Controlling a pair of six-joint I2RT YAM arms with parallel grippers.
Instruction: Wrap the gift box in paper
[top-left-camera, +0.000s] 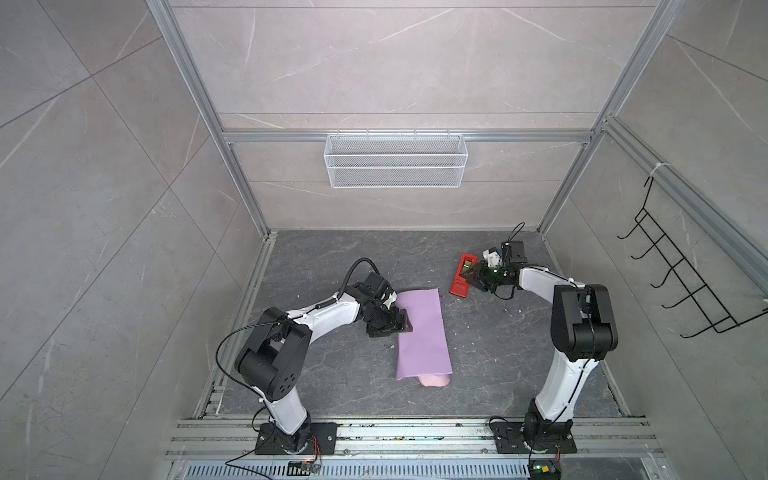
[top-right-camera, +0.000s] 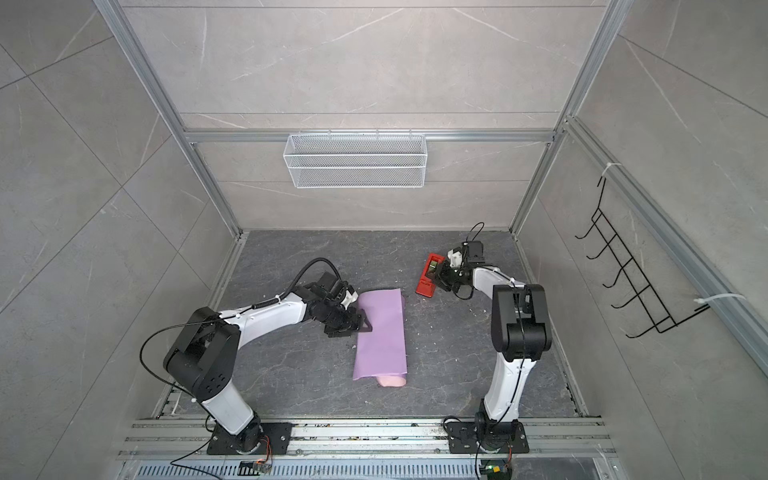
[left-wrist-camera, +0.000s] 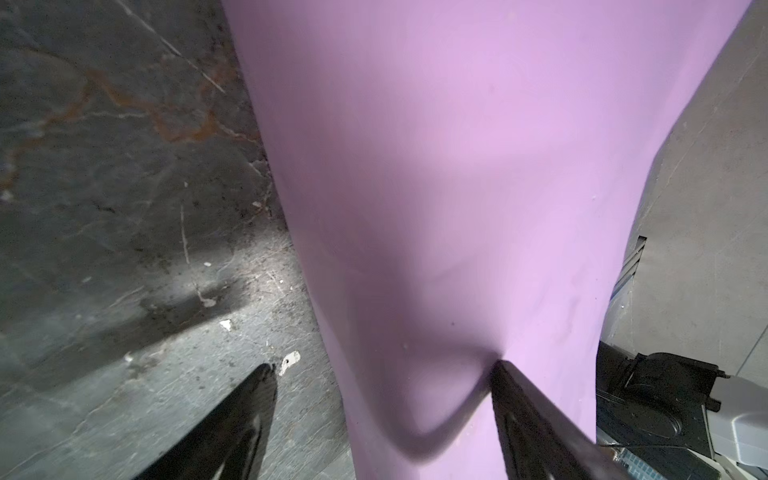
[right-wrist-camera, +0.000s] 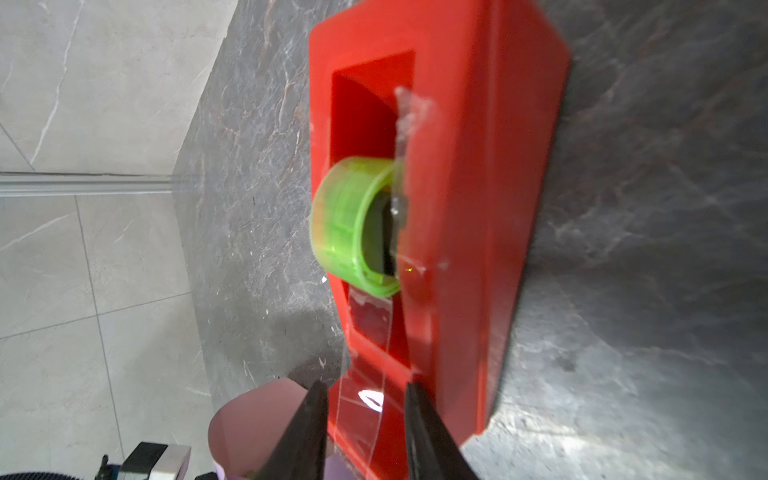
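Lilac paper (top-left-camera: 422, 332), folded, lies mid-frame on the surface (top-left-camera: 498, 353) in both top views. Left hand (left-wrist-camera: 384, 365) wide open, one finger (left-wrist-camera: 523, 407) denting it. Right hand (right-wrist-camera: 363, 388), partly open, straddles the clear strip (right-wrist-camera: 365, 357) of the red tape dispenser (right-wrist-camera: 469, 208); contact uncertain.

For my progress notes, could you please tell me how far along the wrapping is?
Done: the paper is folded into a lilac sleeve, pink showing at one end; the gift box is hidden. In hand: one open left jaw presses the paper down while the right jaws flank the tape strip at the dispenser. Left: probably taping the seam and closing the ends.
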